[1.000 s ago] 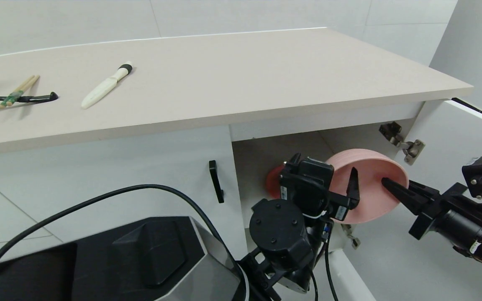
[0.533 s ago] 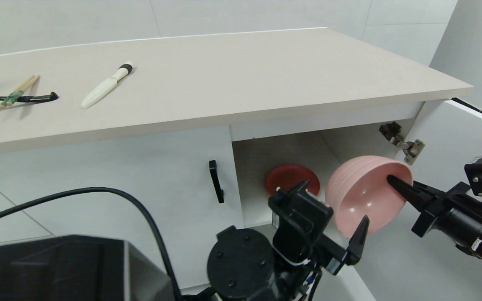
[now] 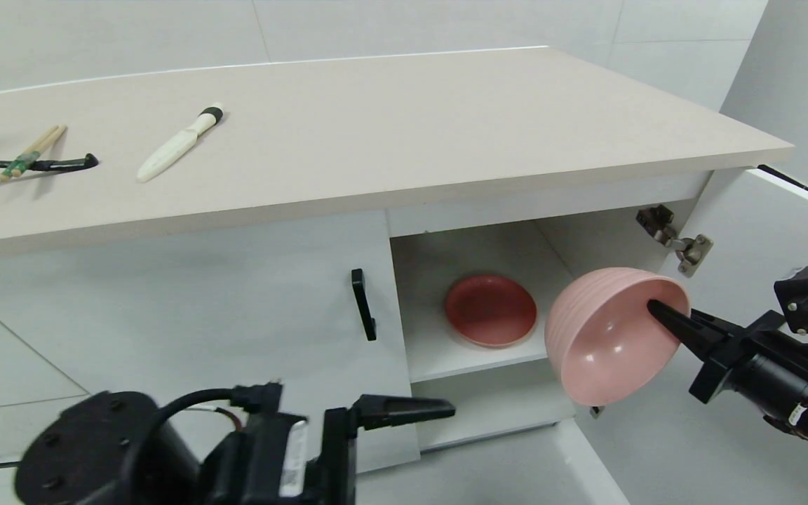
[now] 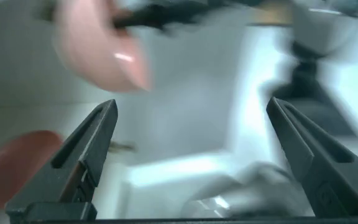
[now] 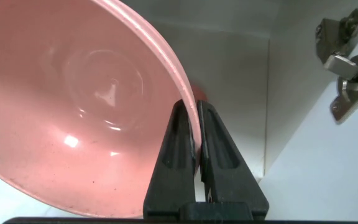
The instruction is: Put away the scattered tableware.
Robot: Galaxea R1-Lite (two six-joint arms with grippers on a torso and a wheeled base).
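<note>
Currently, head view: the right gripper [image 3: 658,311] is pinching the rim of the pink bowl [image 3: 604,347] with its fingers closed on the wall. The bowl is hanging steeply tilted, resting on nothing, just off the right front corner of the cabinet shelf [image 3: 446,361]. A red plate [image 3: 490,310] is lying flat mid-shelf. The left gripper [image 3: 404,409] is moving, well apart from the bowl. Chopsticks [image 3: 29,153] and a cream utensil [image 3: 178,144] are waiting near the left edge of the countertop [image 3: 411,133]. Left wrist view: its fingers are standing wide apart, holding nothing. Right wrist view: both fingers are clamping the thin rim, with the door hinge [image 5: 347,62] close by. Judgement: the bowl is going onto the shelf. Advising levelling it, passing clear of the hinge, landing its base beside the plate, then releasing.
</note>
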